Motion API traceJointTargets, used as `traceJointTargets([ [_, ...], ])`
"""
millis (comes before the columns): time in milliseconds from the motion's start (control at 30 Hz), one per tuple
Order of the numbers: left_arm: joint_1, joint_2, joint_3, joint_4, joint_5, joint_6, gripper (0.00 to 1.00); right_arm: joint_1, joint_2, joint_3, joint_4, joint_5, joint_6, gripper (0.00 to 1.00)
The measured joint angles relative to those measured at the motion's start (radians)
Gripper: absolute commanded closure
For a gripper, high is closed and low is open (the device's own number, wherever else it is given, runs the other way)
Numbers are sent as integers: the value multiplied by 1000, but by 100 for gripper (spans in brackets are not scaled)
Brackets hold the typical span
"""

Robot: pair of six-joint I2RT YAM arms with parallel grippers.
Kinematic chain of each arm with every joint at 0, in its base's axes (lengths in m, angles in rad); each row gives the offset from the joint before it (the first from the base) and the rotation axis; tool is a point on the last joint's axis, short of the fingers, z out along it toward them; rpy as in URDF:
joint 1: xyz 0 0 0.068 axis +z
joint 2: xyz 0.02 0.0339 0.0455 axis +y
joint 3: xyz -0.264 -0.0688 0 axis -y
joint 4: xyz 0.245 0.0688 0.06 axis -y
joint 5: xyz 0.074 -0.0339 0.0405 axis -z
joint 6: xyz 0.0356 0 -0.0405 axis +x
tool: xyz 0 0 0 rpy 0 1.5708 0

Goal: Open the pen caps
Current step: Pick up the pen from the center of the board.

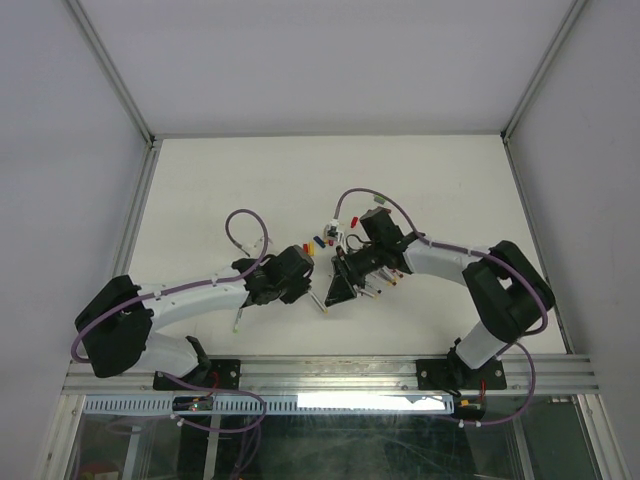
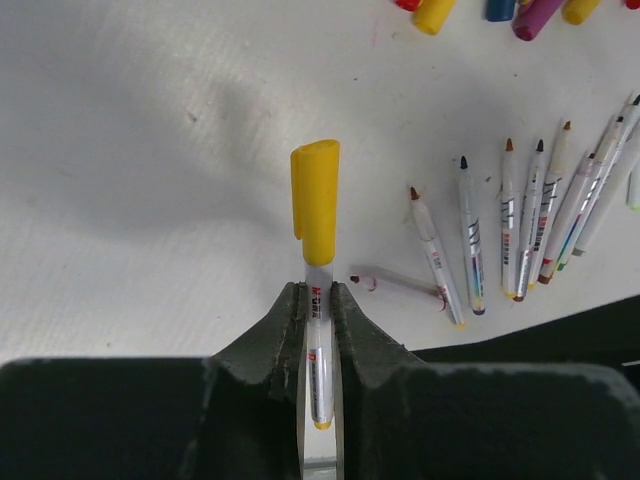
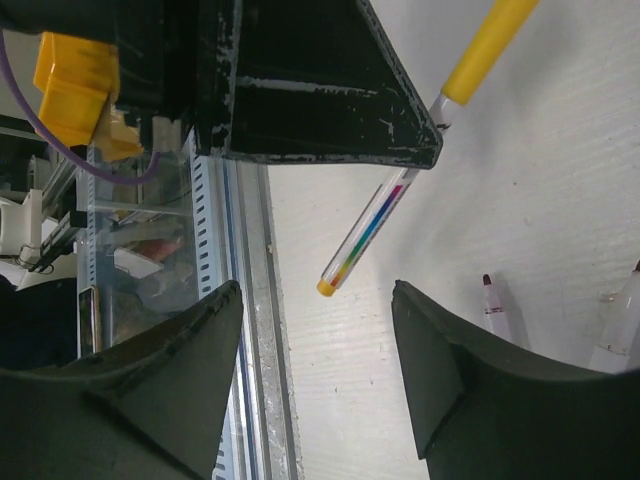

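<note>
Left gripper (image 2: pixel 318 292) pinches a thin white plastic pen (image 2: pixel 317 350), stubby yellow plastic cap (image 2: pixel 316 215) on.
Right gripper (image 3: pixel 318 330) stands spread nearby.

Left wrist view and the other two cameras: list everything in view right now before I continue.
capped pen: one, white barrel, clamped in the left gripper
yellow cap: one, yellow, on the held pen, pointing away from the gripper
uncapped pens: at least seven, white barrels with dark or brown tips, side by side on the table right of the held pen
loose pen caps: six partly in frame, red, yellow, blue, purple, yellow, red, far edge of the left wrist view
table: one, white, under everything
left gripper: one, black, shut on the capped pen
right gripper: one, black, open, facing the pen's tail end
</note>
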Motion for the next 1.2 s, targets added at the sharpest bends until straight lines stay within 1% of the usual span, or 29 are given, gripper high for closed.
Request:
traceJointTargets([
  [100, 0, 21, 2, 37, 2, 1, 100, 2, 34, 0, 26, -2, 40, 36],
  [267, 0, 61, 21, 56, 12, 2, 100, 17, 94, 10, 18, 34, 75, 37],
  [367, 0, 61, 28, 71, 13, 2, 100, 26, 105, 21, 13, 48, 88, 42],
  [500, 0, 62, 29, 98, 21, 1, 100, 36, 108, 34, 11, 58, 112, 51],
  [567, 0, 63, 29, 111, 23, 1, 100, 37, 111, 37, 11, 60, 123, 62],
  [667, 0, 63, 30, 117, 28, 1, 100, 37, 119, 40, 10, 73, 140, 82],
  [733, 0, 62, 30, 115, 29, 1, 98, 35, 124, 42, -2, 96, 152, 94],
  [800, 0, 58, 30, 114, 31, 1, 91, 29, 135, 42, -18, 128, 166, 100],
  [833, 0, 56, 30, 114, 31, 2, 85, 26, 137, 42, -23, 129, 166, 100],
  [933, 0, 51, 29, 114, 32, 3, 53, 26, 138, 50, -37, 127, 170, 100],
  [967, 0, 48, 29, 120, 35, 9, 44, 26, 138, 56, -44, 121, 169, 100],
  [1000, 0, 43, 29, 129, 37, 15, 37, 27, 138, 66, -52, 117, 166, 100],
  [1067, 0, 23, 27, 148, 35, 30, 28, 26, 138, 87, -70, 105, 155, 100],
  [1200, 6, -66, -11, 180, 27, 74, 20, 4, 136, 112, -99, 80, 129, 100],
])
